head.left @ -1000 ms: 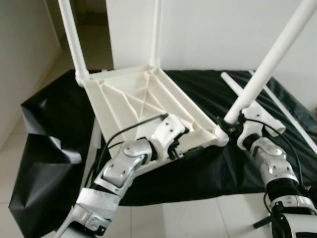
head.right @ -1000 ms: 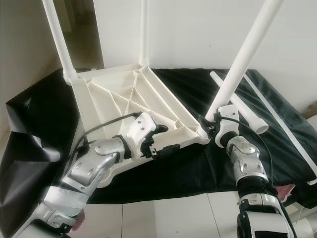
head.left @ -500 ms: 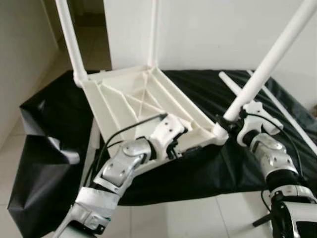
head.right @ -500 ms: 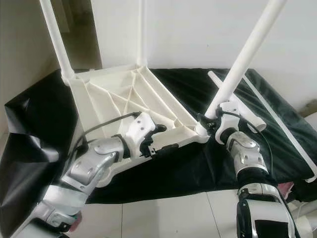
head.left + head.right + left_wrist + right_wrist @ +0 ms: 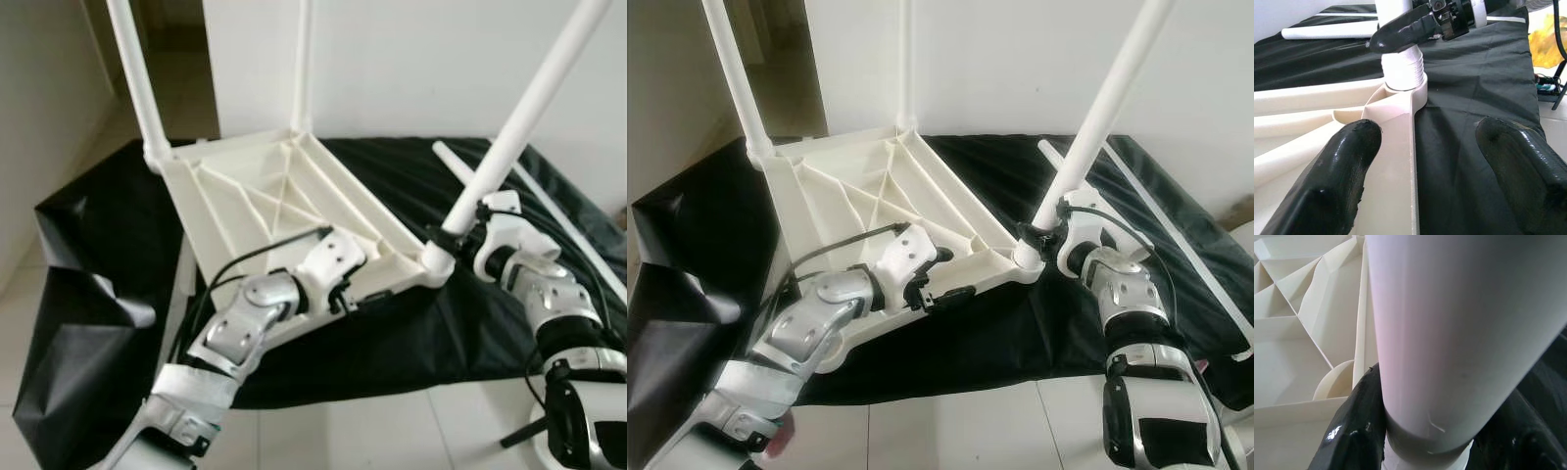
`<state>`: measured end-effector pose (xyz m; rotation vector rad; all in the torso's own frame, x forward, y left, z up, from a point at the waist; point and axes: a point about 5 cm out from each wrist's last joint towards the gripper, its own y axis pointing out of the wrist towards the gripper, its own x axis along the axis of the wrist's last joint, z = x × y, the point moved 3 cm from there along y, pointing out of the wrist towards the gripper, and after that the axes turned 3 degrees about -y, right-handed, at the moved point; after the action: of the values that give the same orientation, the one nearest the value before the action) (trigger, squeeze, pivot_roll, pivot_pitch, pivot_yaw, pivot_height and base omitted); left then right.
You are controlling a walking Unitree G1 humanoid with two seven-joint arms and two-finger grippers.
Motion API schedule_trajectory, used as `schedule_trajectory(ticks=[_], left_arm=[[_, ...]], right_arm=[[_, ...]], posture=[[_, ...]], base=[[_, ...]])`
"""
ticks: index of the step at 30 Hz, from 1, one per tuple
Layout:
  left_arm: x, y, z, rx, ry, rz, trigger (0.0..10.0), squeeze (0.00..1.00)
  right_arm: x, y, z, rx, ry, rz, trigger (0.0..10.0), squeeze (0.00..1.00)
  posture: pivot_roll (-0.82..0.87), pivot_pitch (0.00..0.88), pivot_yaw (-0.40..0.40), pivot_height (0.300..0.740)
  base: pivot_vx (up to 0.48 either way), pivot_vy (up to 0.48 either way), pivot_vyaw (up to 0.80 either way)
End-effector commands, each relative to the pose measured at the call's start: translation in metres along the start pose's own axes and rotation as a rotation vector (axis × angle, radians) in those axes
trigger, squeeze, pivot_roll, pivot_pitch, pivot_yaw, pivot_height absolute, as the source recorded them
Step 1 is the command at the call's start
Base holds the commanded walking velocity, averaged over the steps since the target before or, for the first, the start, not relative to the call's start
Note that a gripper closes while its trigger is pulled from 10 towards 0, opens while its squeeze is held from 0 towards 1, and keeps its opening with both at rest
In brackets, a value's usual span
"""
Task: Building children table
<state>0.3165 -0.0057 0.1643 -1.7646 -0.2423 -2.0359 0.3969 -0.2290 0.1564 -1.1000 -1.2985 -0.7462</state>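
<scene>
Seating the third leg: the white round plastic table leg (image 5: 519,122) stands slanted in the near-right corner socket (image 5: 436,262) of the upturned cream ribbed plastic tabletop (image 5: 284,211), which lies tilted on the black sheet-covered surface (image 5: 411,333).

Right gripper (image 5: 1046,235): fingers clamped on the leg's lowest part, just above the socket collar; the right wrist view shows black fingers (image 5: 1354,431) pressed to both sides of the tube.

Left gripper (image 5: 377,294): at the tabletop's near edge, just left of the socket. The left wrist view shows its fingers (image 5: 1347,166) apart, one lying over the rim wall (image 5: 1410,161), the other over the black sheet; not closed on anything.

Handling note, a judgement: the leg leans away from the line of the socket, so it likely needs bringing square to the tabletop before any push or twist, or the ribbed end (image 5: 1403,66) may bind. The left gripper would do well to brace the rim so the panel does not slide on the sheet.

Other items: two fitted white legs at the far corners, far-left (image 5: 137,78) and far-middle (image 5: 302,64); one loose white leg (image 5: 470,176) lying on the sheet to the right.

Not determinable: how deep the leg sits in the socket; the tops of all standing legs are cut off; the fourth corner lies behind the left arm.
</scene>
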Motion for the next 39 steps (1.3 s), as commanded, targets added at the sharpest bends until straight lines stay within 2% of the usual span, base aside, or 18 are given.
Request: schedule_trajectory(ticks=[1,5,11,14,16,19,23,24,25,27,28,32,34,39], left_arm=[[0.001,0.000,0.001,0.021,0.017,0.001,10.0,0.00],[0.001,-0.001,0.002,0.028,0.014,-0.002,10.0,0.00],[0.002,-0.003,0.002,0.031,0.012,-0.007,10.0,0.00],[0.002,-0.003,0.002,0.032,0.010,-0.008,10.0,0.00],[0.002,-0.004,0.002,0.033,0.008,-0.010,10.0,0.00],[0.002,-0.004,0.002,0.033,0.008,-0.010,10.0,0.00],[0.003,-0.003,0.002,0.030,0.008,-0.013,10.0,0.00],[0.003,-0.004,0.002,0.030,0.006,-0.014,10.0,0.00],[0.003,-0.004,0.002,0.030,0.006,-0.014,10.0,0.00],[0.003,-0.004,0.002,0.030,0.003,-0.015,10.0,0.00],[0.003,-0.004,0.002,0.030,0.002,-0.016,10.0,0.00],[0.004,-0.004,0.002,0.029,-0.001,-0.018,10.0,0.00],[0.005,-0.004,0.002,0.031,-0.003,-0.019,10.0,0.00],[0.004,-0.006,0.002,0.034,-0.007,-0.020,10.0,0.00]], right_arm=[[-0.024,-0.001,0.004,0.018,0.022,0.098,10.0,0.00],[-0.032,-0.002,0.004,0.003,0.021,0.115,10.0,0.00],[-0.048,-0.006,-0.003,-0.070,0.142,0.143,10.0,0.00],[-0.054,-0.008,-0.006,-0.101,0.169,0.145,10.0,0.00],[-0.056,-0.010,-0.008,-0.127,0.213,0.115,10.0,0.00],[-0.056,-0.011,-0.010,-0.153,0.225,0.101,10.0,0.00],[-0.056,-0.012,-0.012,-0.186,0.198,0.071,10.0,0.00],[-0.053,-0.011,-0.008,-0.162,0.122,0.050,10.0,0.00],[-0.053,-0.011,-0.008,-0.162,0.122,0.050,10.0,0.00],[-0.052,-0.010,0.006,-0.083,-0.028,0.032,10.0,0.00],[-0.052,-0.010,0.011,-0.058,-0.070,0.028,10.0,0.00],[-0.057,-0.008,0.023,0.000,-0.153,0.041,10.0,0.00],[-0.060,-0.006,0.030,0.043,-0.158,0.050,10.0,0.00],[-0.064,-0.006,0.031,0.056,-0.103,0.059,10.0,0.00]], posture=[[0.05,0.000,-0.030,0.740],[0.05,0.000,-0.031,0.740],[0.06,0.000,-0.035,0.740],[0.06,0.000,-0.035,0.740],[0.05,0.000,-0.031,0.740],[0.05,0.000,-0.031,0.740],[0.05,0.000,-0.029,0.740],[0.05,0.000,-0.027,0.740],[0.05,0.000,-0.027,0.740],[0.05,0.000,-0.027,0.740],[0.05,0.000,-0.027,0.740],[0.05,0.000,-0.027,0.740],[0.06,0.000,-0.029,0.740],[0.06,0.000,-0.029,0.740]], base=[[0.000,0.000,0.00],[0.000,0.000,0.00],[0.000,0.000,0.00],[0.000,0.000,0.00],[0.000,0.000,0.00],[0.000,0.000,0.00],[0.000,0.000,0.00],[0.000,0.000,0.00],[0.000,0.000,0.00],[0.000,0.000,0.00],[0.000,0.000,0.00],[0.000,0.000,0.00],[0.000,0.000,0.00],[0.000,0.000,0.00]])
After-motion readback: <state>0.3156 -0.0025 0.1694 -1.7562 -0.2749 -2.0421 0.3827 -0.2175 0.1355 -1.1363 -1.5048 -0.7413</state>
